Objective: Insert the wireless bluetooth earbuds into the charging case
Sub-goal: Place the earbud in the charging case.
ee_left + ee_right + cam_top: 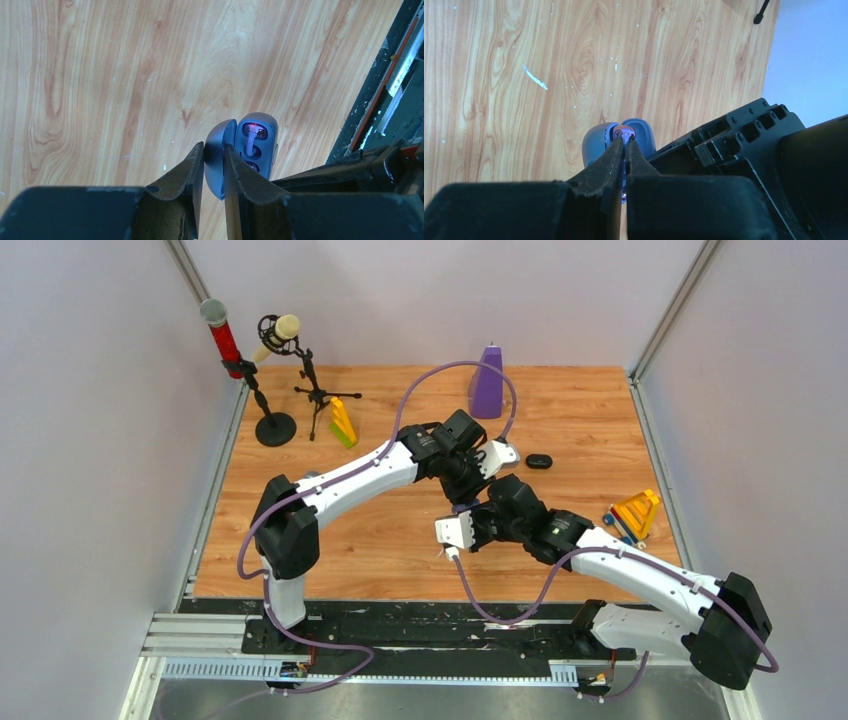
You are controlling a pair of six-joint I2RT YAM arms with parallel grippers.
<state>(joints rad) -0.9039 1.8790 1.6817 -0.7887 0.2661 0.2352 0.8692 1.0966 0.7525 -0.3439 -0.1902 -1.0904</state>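
One pale purple earbud [252, 137] sits in the charging case [262, 145]; my left gripper [214, 149] pinches its lid [220, 135], right gripper [625, 142] fully closed.

Count: one blue charging case [272, 145], one black case [538, 461], one pale purple earbud [252, 135] visible. Two microphones [222, 335] [283, 330], two yellow wedges [343, 422] [637, 512], one purple pyramid [488, 383].

The right gripper [625, 142] had its two black fingers pressed together, tips down over an open blue case [594, 146] held above the wood table [499, 110]. Right at the tips sat a small pale bud [624, 132] with a reddish glow; whether the fingers touched it I couldn't tell. The left arm [734, 145], black and ribbed, crowded in just beside the case. A white fleck [535, 78] lay well apart, and a pale wall [811, 55] closed off the far corner.
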